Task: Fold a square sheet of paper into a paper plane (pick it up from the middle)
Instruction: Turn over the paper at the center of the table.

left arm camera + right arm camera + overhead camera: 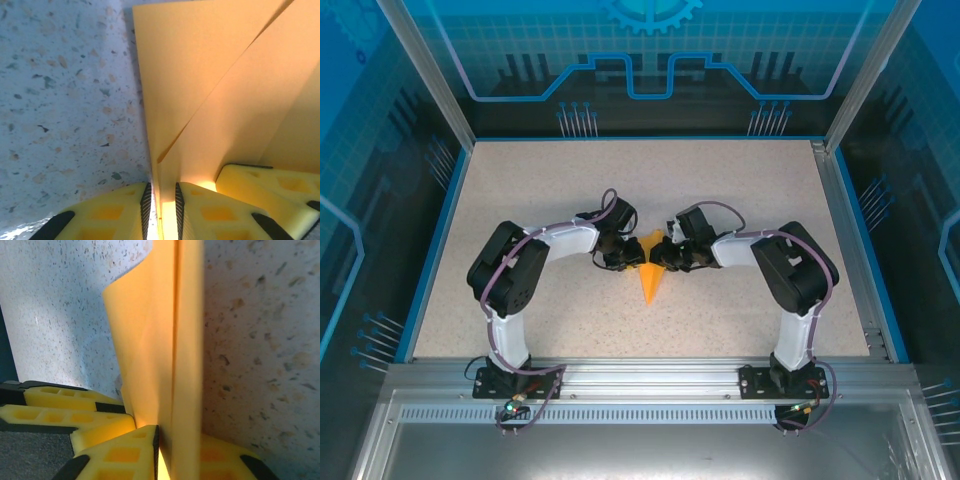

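Observation:
The square sheet of paper, orange-yellow, stands folded as a narrow paper plane (650,282) at the table's middle, nose toward the near edge. My left gripper (630,258) reaches it from the left and my right gripper (666,262) from the right, their tips almost meeting. In the left wrist view the layered paper plane (210,90) rises on edge and runs down between the pads of the left gripper (162,189), which stand narrowly apart around it. In the right wrist view the right gripper (178,434) is shut on the upright fold of the paper plane (150,340).
The speckled tabletop (520,200) lies bare around the arms, bounded by a blue rim (430,250) and an aluminium frame. The right gripper's yellow fingers (270,186) sit close beside the left jaws; the left gripper's fingers (55,407) show beside the right jaws.

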